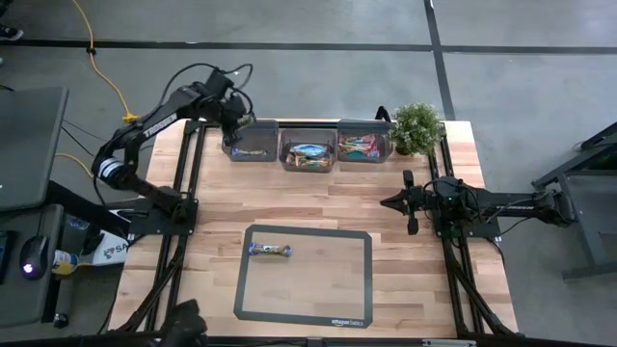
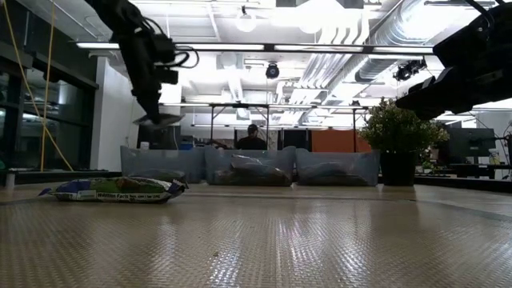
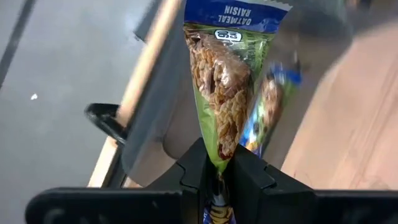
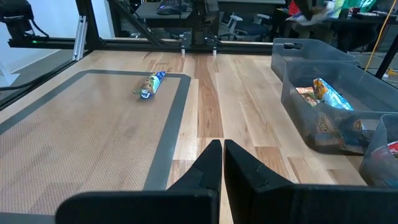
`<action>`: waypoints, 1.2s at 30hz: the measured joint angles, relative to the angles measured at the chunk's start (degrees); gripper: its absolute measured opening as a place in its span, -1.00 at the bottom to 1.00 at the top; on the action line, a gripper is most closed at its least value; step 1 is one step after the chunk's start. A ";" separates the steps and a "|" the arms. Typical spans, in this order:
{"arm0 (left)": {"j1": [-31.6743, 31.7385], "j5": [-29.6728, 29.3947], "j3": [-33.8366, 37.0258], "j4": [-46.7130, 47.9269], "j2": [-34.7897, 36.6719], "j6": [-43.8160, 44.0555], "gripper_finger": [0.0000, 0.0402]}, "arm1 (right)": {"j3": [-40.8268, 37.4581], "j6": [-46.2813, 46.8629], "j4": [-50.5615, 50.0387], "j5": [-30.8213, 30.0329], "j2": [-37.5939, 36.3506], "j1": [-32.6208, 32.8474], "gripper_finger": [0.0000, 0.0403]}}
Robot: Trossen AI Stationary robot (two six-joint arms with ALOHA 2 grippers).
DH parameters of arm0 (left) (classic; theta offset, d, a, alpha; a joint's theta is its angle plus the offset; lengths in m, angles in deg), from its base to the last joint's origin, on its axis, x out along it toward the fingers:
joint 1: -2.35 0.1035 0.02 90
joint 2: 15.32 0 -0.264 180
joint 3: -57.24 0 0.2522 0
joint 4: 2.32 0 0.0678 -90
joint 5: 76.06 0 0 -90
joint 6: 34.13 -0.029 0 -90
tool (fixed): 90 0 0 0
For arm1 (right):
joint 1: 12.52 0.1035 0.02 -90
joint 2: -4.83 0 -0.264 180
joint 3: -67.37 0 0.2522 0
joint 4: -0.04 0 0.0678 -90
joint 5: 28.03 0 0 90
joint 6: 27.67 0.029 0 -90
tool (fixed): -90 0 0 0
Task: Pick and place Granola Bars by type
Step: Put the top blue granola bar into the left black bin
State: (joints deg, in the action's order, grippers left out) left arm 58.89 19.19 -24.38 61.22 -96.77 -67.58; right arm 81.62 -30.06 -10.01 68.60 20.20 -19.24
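The left gripper (image 1: 234, 127) hangs above the left bin (image 1: 253, 142), clenched on one end of a granola bar (image 3: 225, 93) whose wrapper reads oatmeal raisin. The bar looks light and thin; its shiny wrapper is probably slippery and crinkles easily, so a hold on the flat sealed end seems safest. The middle bin (image 1: 307, 145) and right bin (image 1: 363, 140) already hold other bars. One last bar (image 1: 270, 250) lies on the mat (image 1: 357, 280), nothing beside it. A potted plant (image 1: 416, 127) stands near the right bin. The right gripper (image 1: 407, 201) waits closed and empty at the right side of the table.
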 joint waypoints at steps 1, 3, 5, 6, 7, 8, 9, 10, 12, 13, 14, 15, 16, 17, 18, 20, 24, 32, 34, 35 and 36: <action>-0.69 -0.84 0.00 0.64 -0.79 -2.16 -0.77 | 0.00 0.00 0.01 0.00 0.00 0.02 -1.00; -2.07 -3.35 0.02 1.31 -2.05 -6.87 -0.77 | 0.00 0.00 0.00 0.00 0.00 0.00 -1.00; -3.34 -6.78 0.02 2.33 -3.17 -11.64 -0.77 | 0.00 0.00 0.00 0.00 0.00 0.01 -1.00; -3.98 -8.51 0.02 2.43 -3.94 -13.19 -0.77 | 0.00 0.00 0.00 -0.01 0.00 0.00 -1.00; -4.49 -9.71 0.02 2.71 -4.82 -13.66 -0.77 | 0.00 0.00 0.00 -0.02 0.00 0.01 -1.00; -4.79 -10.78 0.02 3.25 -5.67 -13.68 -0.77 | 0.00 0.00 0.00 -0.01 0.00 0.00 -1.00; -4.87 -11.92 0.02 3.58 -6.49 -13.45 -0.77 | 0.00 0.00 0.00 0.00 0.00 0.02 -1.00; -4.85 -12.52 0.02 3.54 -7.26 -13.23 -0.77 | 0.02 0.00 0.00 0.00 0.00 0.00 -1.00; -4.83 -12.65 0.02 3.80 -8.79 -12.86 -0.77 | 0.00 0.00 0.00 0.00 0.00 0.01 -1.00; -4.82 -12.53 0.02 3.76 -9.45 -12.45 -0.77 | 0.01 0.00 0.01 -0.02 0.00 0.00 -1.00; -4.79 -12.43 0.02 3.49 -10.05 -11.84 -0.77 | 0.00 0.00 0.00 -0.01 0.00 0.00 -1.00; -4.80 -12.43 0.02 2.91 -10.49 -11.25 -0.77 | 0.01 0.01 0.00 -0.01 0.00 0.02 -1.00; -4.82 -12.36 0.02 2.18 -10.89 -10.88 -0.77 | 0.00 0.00 0.00 -0.01 0.00 0.00 -1.00; -4.88 -12.15 0.02 1.64 -11.25 -10.75 -0.77 | 0.00 0.00 0.02 -0.02 0.00 0.00 -1.00; -5.25 -12.19 0.02 1.29 -11.58 -10.71 -0.77 | 0.00 0.00 0.00 0.00 0.00 0.00 -1.00; -6.05 -12.67 0.02 -0.01 -12.22 -10.96 -0.77 | 0.01 0.00 0.02 0.00 0.00 0.00 -1.00; -8.16 -13.23 0.02 -1.30 -13.43 -14.04 -0.77 | 0.01 0.00 0.00 0.00 0.00 0.00 -1.00; -10.51 -15.92 0.04 -5.16 -16.47 -15.80 -0.77 | 0.02 0.00 0.00 -0.02 0.00 0.02 -1.00; -10.47 -16.11 0.02 -5.79 -17.16 -15.78 -0.77 | 0.01 0.01 0.00 -0.01 0.00 0.01 -1.00; -10.47 -16.20 0.02 -5.79 -17.64 -15.76 -0.77 | 0.01 0.01 0.00 -0.02 -0.01 0.00 -1.00; -10.45 -16.38 0.02 -5.83 -18.09 -15.65 -0.77 | 0.00 0.00 0.00 -0.02 0.00 0.00 -1.00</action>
State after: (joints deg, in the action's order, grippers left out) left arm 48.44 2.81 -24.35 55.39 -114.86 -83.23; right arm 81.62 -30.06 -10.01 68.58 20.20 -19.24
